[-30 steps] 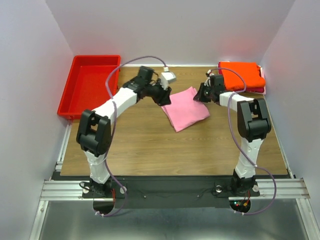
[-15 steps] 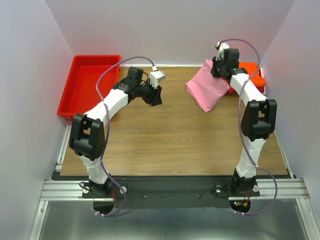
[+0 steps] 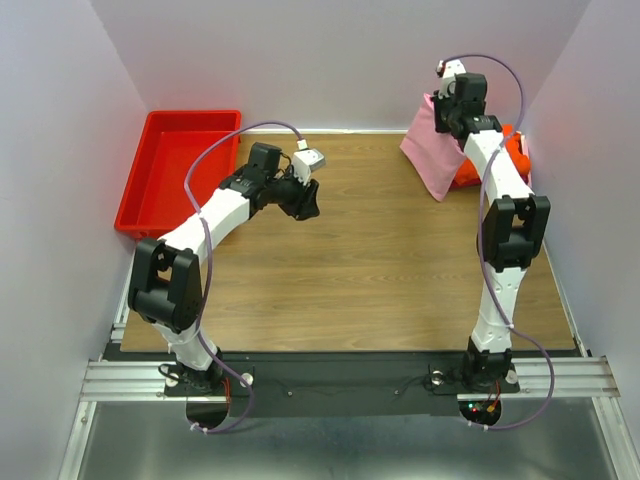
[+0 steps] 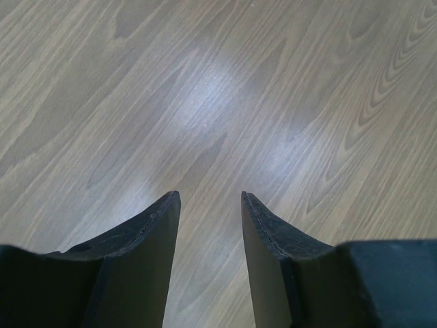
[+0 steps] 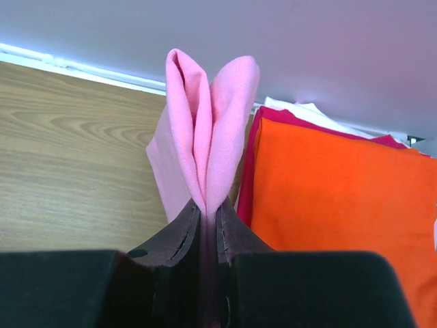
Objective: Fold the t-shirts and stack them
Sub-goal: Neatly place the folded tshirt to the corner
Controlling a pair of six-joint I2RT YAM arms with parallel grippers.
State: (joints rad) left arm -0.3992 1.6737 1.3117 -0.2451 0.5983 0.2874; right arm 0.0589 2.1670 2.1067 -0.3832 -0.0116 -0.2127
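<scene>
Far right corner: right gripper (image 5: pixel 208 217) clenched on the folded light pink t-shirt (image 3: pixel 433 150), now lifted off the table (image 3: pixel 380 260) centre and hanging beside the stack.
Stack: orange t-shirt (image 5: pixel 328 184) on the darker pink-red t-shirt (image 5: pixel 254 147).
Meaning: folding judged done; placement remains.
Right arm: extended high toward the back wall.
Left gripper (image 4: pixel 208 205): released, empty, drawn back over bare wood toward the red tray (image 3: pixel 165 190).

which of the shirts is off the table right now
The light pink shirt, pinched in the right claw and hanging; the orange shirt lies stacked.
</scene>
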